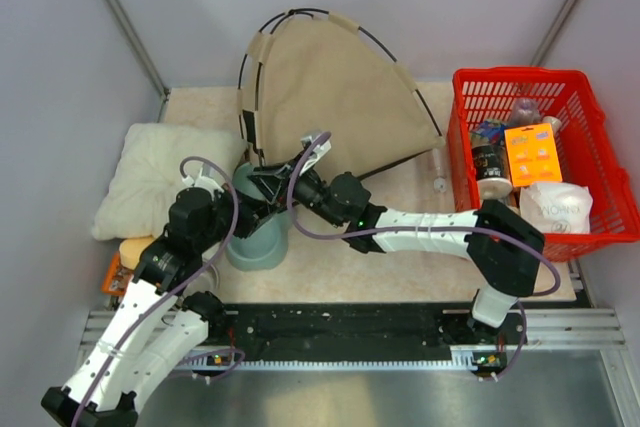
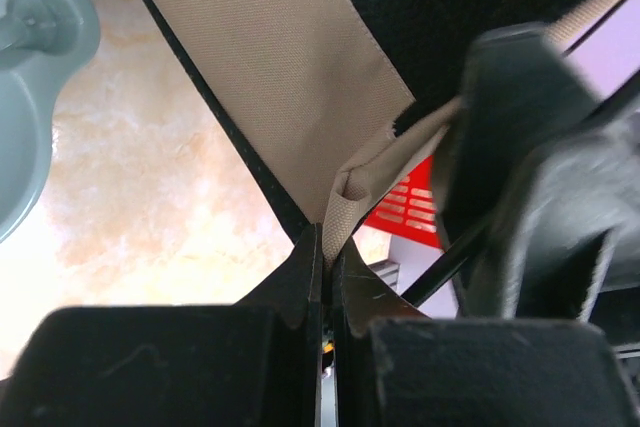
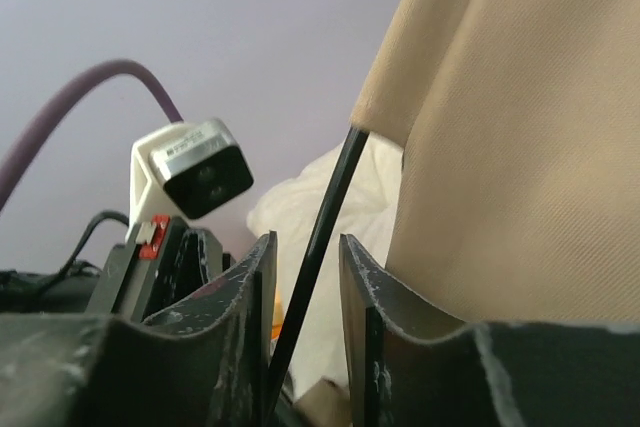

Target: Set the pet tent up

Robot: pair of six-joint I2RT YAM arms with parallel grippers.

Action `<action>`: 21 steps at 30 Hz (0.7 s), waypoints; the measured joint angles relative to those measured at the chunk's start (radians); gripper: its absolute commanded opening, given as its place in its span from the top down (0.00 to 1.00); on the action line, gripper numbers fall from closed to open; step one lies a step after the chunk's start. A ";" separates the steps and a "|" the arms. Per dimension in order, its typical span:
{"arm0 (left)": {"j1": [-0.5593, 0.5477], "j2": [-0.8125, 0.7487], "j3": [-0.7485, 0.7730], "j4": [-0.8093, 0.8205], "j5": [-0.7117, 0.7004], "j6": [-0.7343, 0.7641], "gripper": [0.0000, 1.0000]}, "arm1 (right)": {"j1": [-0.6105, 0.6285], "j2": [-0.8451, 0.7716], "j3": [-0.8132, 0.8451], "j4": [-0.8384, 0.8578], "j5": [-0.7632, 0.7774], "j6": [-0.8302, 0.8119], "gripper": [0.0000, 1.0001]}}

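**A:** Entry for the worktop. Where do we have the pet tent?

**B:** Back centre. The tan panel leans upright with black hoops arching over it. Its front-left corner sits low, where both arms meet. A cream pillow lies just to its left and a red basket stands to its right.

**A:** Pincers?

**B:** The left pincer is clenched on a folded tan edge strip of the tent. The right pincer is released. Its fingers stand either side of the thin black pole, with a gap showing, so it is not squeezing.

**A:** And the step in hand?

**B:** We judge it to be seating that pole at the corner. To do it well, we hold the left grip firm so the fabric is taut. We take the pole low, close to where it leaves the tan sleeve, and push along its own line. A sideways push would likely bow the pole or pull it out of the sleeve.
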 measured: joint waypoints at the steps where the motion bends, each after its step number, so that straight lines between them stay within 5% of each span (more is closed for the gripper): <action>1: 0.001 -0.002 0.000 0.012 -0.003 -0.006 1.00 | 0.002 0.000 0.000 -0.006 -0.004 -0.005 0.65; 8: 0.006 -0.004 0.000 0.031 -0.011 -0.011 1.00 | 0.014 -0.025 -0.002 -0.098 -0.016 -0.013 0.65; 16: 0.008 -0.014 0.000 0.027 -0.015 0.006 1.00 | 0.014 -0.115 -0.002 -0.270 -0.034 -0.016 0.54; 21: 0.012 -0.023 0.000 0.021 -0.019 0.023 1.00 | 0.014 -0.151 -0.002 -0.338 -0.068 -0.014 0.60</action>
